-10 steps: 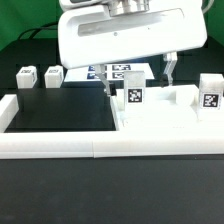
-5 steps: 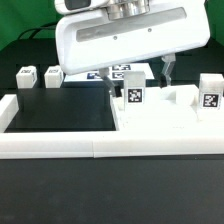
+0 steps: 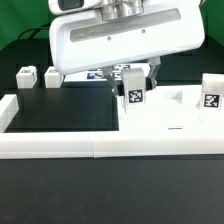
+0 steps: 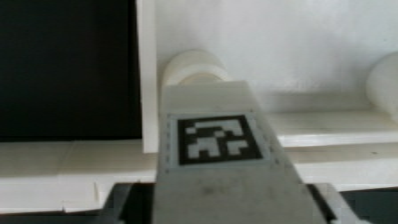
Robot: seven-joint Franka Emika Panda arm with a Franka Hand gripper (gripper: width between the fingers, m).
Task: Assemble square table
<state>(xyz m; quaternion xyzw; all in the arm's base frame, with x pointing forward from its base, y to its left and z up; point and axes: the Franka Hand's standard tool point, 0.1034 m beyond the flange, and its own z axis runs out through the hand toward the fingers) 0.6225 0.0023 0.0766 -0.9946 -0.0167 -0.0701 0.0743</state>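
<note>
The pincer (image 3: 131, 84) has a broad white housing (image 3: 120, 42) for a body: a smooth, glossy block with rounded corners, shaded grey along its lower edge. Above it sits a grey metallic wrist flange (image 3: 122, 8). The two fingers (image 3: 155, 74) are slim and grey, and the wrist view catches only dark grey slivers of them

Setting: robotics lab bench, staged for tracked assembly trials.
- Robot arm (image 3: 122, 9) comes in from above over black matte work surface (image 3: 60, 108).
- Plain dark green backdrop (image 3: 20, 30) behind bench.
- White border rail (image 3: 60, 147) fences work area.
- Parts are uniform white with black-and-white fiducial tags: leg block (image 3: 25, 77), second leg block (image 3: 53, 76), third leg block (image 3: 210, 96).
- Marker board (image 3: 112, 72) lies flat at rear, partly hidden.
- Wrist view shows the same kind of tag on edge of white slab (image 4: 214, 100).
</note>
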